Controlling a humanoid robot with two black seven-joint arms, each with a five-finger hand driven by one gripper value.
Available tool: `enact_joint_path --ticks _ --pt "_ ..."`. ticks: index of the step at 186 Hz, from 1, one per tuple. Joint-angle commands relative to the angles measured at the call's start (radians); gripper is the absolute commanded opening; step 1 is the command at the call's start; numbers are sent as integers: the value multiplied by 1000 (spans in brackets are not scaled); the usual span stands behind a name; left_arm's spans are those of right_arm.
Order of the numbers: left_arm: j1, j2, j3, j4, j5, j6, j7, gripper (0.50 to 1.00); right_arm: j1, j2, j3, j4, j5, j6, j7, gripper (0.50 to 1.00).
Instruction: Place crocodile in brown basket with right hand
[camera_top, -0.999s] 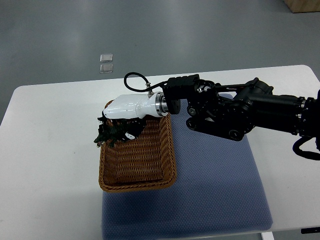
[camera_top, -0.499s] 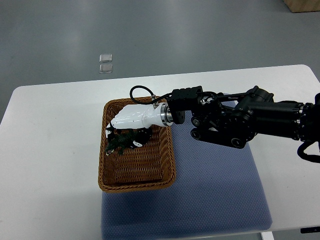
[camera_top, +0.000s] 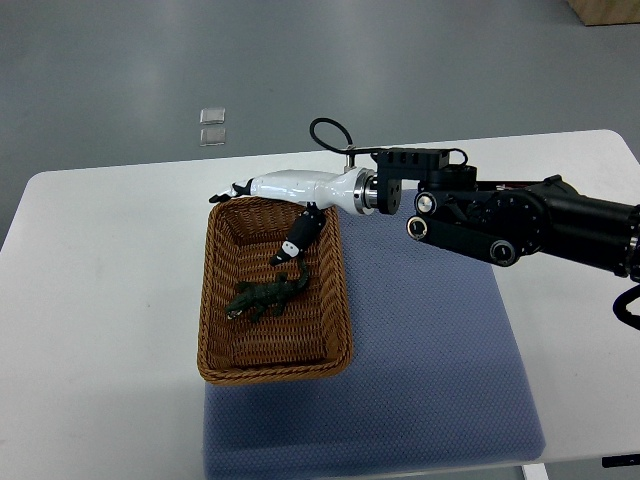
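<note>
A dark green toy crocodile (camera_top: 265, 297) lies on the floor of the brown wicker basket (camera_top: 222, 350), near its middle. My right hand (camera_top: 262, 218) hangs over the basket's far rim, its arm coming in from the right. The hand is open, its fingers (camera_top: 293, 243) spread and holding nothing; one finger points down toward the crocodile without touching it. The left arm does not show.
The basket stands half on a blue mat (camera_top: 430, 380) on the white table (camera_top: 100, 330). Two small clear squares (camera_top: 211, 125) lie on the grey floor beyond the table. A brown box corner (camera_top: 605, 10) shows at the top right.
The hand let go of the crocodile, which dropped onto the basket floor. The hand then opened and pulled back up and to the right, toward the basket's far rim.
</note>
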Motion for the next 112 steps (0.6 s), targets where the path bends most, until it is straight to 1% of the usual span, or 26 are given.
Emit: enact_joint_path --ticks 1,14,20,43,66,85,112 --pt "0 0 0 -1 0 0 0 1000 -31 -38 79 -21 159 79 -19 915" --pt "0 0 0 -1 0 0 0 1000 -61 -71 132 -38 251 125 -39 915" --pt "0 0 0 1 0 0 0 1000 -77 -79 158 -46 283 134 -48 915" --pt "0 0 0 1 0 0 0 1000 -138 -82 258 -81 387 142 -76 915" --pt "0 0 0 -1 0 0 0 1000 -204 -85 352 -124 530 157 -131 915" --pt "0 0 0 1 0 0 0 1000 -252 -91 370 -156 637 177 -168 915" --pt "0 0 0 -1 0 0 0 1000 -299 -97 372 -210 768 199 -179 919"
